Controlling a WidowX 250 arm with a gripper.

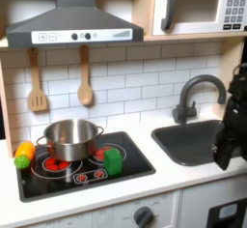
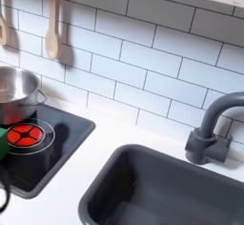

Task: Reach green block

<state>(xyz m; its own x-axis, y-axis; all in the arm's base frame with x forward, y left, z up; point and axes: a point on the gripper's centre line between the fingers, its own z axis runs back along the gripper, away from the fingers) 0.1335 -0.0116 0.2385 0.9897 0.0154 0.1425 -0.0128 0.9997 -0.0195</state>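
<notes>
In the first exterior view, the green block (image 1: 114, 161) stands upright on the stovetop (image 1: 135, 161), right of the pot (image 1: 69, 137). The gripper (image 1: 226, 153) hangs over the sink (image 1: 193, 140), well toward the first exterior view's right; whether its jaws are apart cannot be told.

In the first exterior view I see the green block (image 1: 114, 161) standing upright on the black stove top (image 1: 135, 155), just to the right of the steel pot (image 1: 69, 138). A green and orange toy vegetable (image 1: 23, 156) lies at the stove's left edge. The dark arm (image 1: 232, 126) hangs over the sink (image 1: 193, 140) at the bench's right end, well apart from the block; I cannot tell how its claw stands.
</notes>
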